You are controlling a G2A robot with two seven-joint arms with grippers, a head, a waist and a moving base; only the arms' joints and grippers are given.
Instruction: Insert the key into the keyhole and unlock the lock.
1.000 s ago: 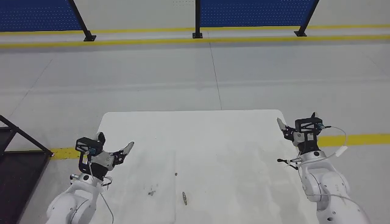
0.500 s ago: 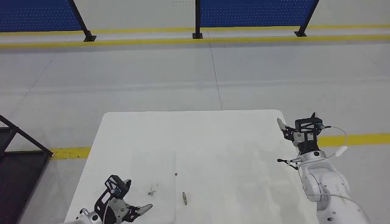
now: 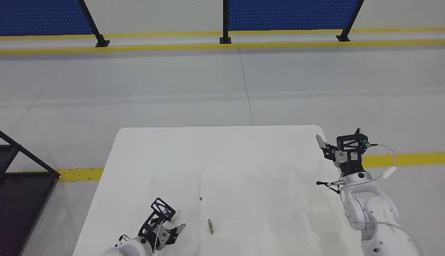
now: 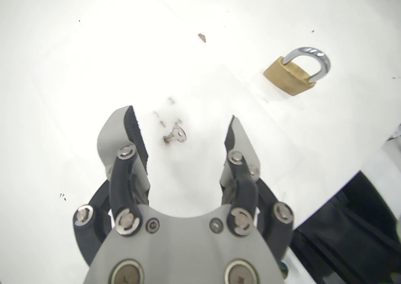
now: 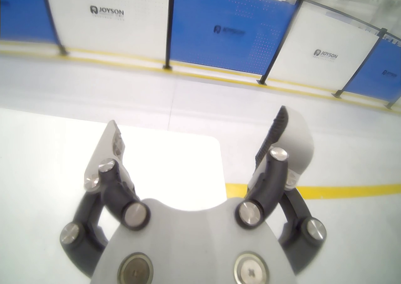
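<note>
Hovering above the small silver key (image 4: 175, 135), your left tool (image 4: 181, 113) is spread wide and empty. The key lies flat on the white tabletop (image 4: 94, 47), framed between the fingers. Come straight down, pinch the round bow, and leave the blade free for the brass padlock (image 4: 296, 72) standing upright nearby. Thin and flat, the key may slip. Your right tool (image 5: 197, 116), also open, sits well apart.

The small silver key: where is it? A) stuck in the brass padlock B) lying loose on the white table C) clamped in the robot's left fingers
B: the small silver key lies on the white table, seen between the open left fingers, apart from the brass padlock.
</note>
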